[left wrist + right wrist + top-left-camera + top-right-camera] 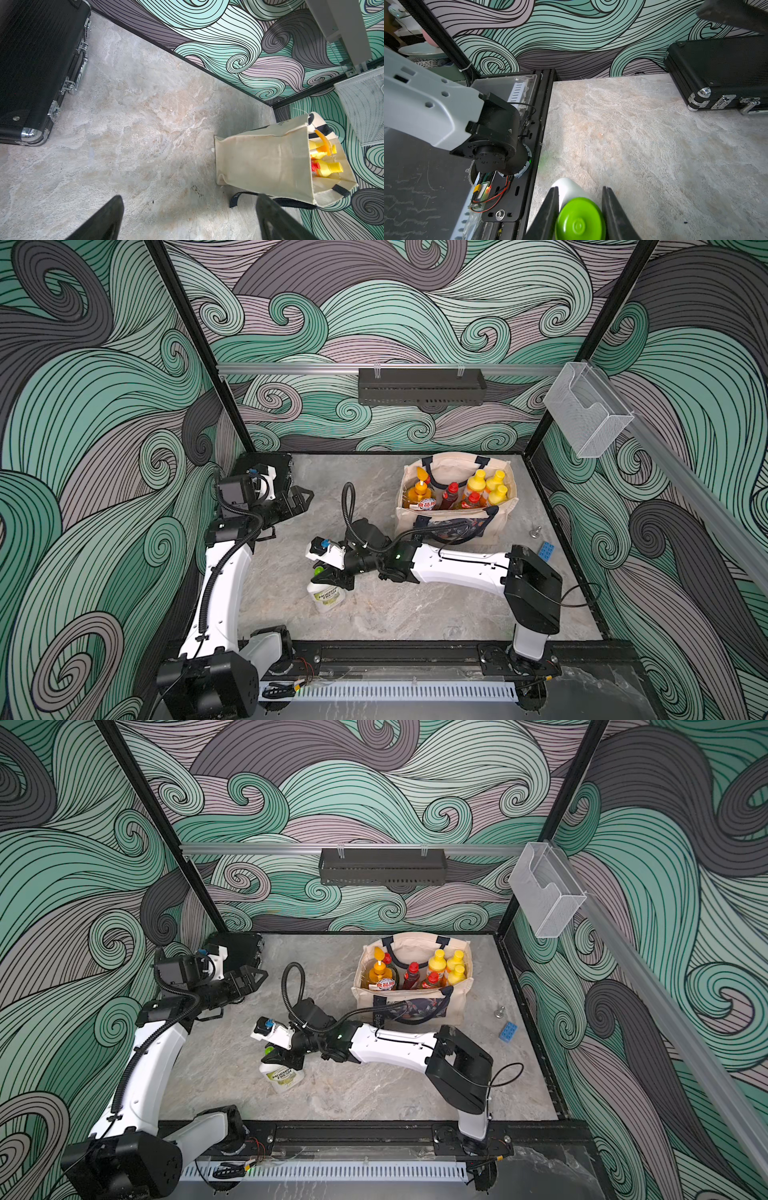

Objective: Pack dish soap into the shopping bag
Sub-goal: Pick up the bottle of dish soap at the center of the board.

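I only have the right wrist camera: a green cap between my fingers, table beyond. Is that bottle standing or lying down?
Observer: Standing. In both top views the white bottle is upright on the table.
Operator: Where is the bag from here?
Observer: The shopping bag stands open at the back right of the table, with several bottles upright inside it.
Operator: And the left arm?
Observer: Off to the back left. The left gripper is open and empty, close to the black case.
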Motion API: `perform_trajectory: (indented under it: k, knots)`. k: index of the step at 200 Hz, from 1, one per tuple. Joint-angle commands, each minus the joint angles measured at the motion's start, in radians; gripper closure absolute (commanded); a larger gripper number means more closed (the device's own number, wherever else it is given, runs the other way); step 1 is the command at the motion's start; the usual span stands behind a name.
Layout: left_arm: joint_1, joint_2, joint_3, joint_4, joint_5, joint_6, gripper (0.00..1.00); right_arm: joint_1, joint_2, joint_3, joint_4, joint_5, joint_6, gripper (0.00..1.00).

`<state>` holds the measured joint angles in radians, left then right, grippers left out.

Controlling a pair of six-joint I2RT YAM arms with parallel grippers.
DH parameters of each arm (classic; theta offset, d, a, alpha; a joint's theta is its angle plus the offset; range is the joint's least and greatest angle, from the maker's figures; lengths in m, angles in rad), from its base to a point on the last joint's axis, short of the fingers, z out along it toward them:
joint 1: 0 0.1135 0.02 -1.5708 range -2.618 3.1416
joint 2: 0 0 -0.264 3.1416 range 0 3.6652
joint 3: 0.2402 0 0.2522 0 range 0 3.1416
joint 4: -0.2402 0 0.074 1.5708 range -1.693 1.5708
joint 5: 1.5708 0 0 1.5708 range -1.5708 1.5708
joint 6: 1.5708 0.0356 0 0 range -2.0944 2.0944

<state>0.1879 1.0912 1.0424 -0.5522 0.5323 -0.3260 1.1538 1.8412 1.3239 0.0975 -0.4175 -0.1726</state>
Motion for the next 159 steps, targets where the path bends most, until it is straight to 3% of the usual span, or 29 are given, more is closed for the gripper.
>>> perform_trajectory:
  k: [1, 59, 159]
  knots:
    - [0.005, 0.002, -0.005, 0.017, 0.014, -0.003, 0.02, 0.006, -0.038, -0.025, -0.015, 0.085, -0.022, 1.0]
    - [0.002, 0.013, 0.006, 0.016, 0.033, 0.008, 0.02, 0.005, -0.098, -0.036, -0.044, 0.25, -0.033, 1.0]
    - [-0.076, 0.052, 0.092, 0.007, 0.062, -0.018, 0.02, -0.074, -0.244, -0.001, -0.232, 0.276, -0.009, 1.0]
